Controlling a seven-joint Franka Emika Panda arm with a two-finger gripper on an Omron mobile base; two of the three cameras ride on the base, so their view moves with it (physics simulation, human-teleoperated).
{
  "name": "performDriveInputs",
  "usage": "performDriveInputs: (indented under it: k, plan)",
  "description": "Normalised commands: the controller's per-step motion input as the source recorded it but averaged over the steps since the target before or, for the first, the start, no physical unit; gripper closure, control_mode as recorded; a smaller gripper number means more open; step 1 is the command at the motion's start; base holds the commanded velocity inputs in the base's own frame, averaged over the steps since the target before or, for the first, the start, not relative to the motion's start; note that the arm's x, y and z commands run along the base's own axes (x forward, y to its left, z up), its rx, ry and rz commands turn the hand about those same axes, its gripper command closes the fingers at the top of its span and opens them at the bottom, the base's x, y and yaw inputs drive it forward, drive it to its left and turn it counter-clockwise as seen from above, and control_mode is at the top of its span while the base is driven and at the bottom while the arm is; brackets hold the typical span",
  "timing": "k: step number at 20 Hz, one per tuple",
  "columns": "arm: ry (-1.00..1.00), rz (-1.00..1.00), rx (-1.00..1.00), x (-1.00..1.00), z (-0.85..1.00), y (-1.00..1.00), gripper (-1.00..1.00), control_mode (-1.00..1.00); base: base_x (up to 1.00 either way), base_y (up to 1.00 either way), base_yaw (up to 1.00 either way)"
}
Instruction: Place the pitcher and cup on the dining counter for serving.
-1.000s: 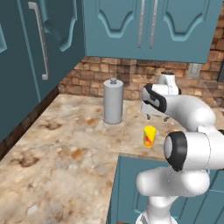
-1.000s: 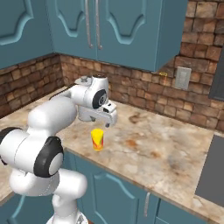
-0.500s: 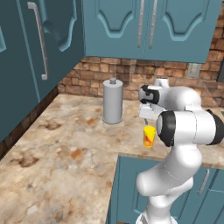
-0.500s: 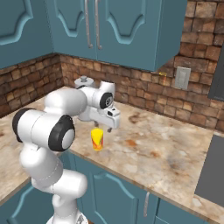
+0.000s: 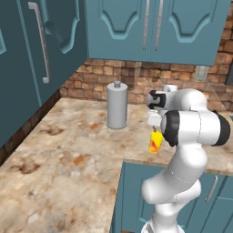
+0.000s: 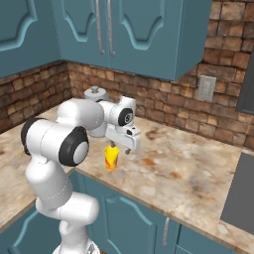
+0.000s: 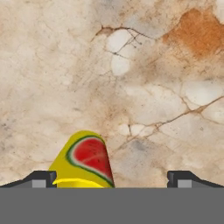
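Observation:
The cup (image 5: 155, 143) is small and yellow with a red watermelon mark. It stands upright on the marbled counter near its front edge, also seen as the cup (image 6: 111, 158). My gripper (image 5: 154, 128) hangs just above it, pointing down, jaws open and empty. In the hand view the cup (image 7: 85, 164) sits between the fingertips (image 7: 40, 177), nearer the left one than the middle of the gripper (image 7: 111, 177). From the right base view the gripper (image 6: 122, 148) is over the cup's right side. The pitcher and the dining counter are out of view.
A grey metal cylinder with a knob top (image 5: 117, 107) stands on the counter (image 5: 68, 150) left of the cup, near the brick wall. Teal upper cabinets (image 5: 150, 27) hang overhead. A dark panel (image 6: 240, 193) is set in the counter at far right.
The hand has moved left and down until it hangs over the cup, and the elbow has swung forward. The cup and the grey cylinder have stayed put. The jaws remain open.

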Motion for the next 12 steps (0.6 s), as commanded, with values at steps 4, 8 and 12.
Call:
performDriveInputs:
  k: [4,8,12]
  plan:
    - [-0.03,-0.01,0.00,-0.10,0.01,0.05,-1.00,-1.00,0.00,0.00,0.00]
    - [-0.07,0.00,0.00,-0.01,0.30,0.06,-1.00,-1.00,0.00,0.00,0.00]
    - [-0.01,0.00,0.00,-0.12,0.00,0.00,-1.00,-1.00,0.00,0.00,0.00]
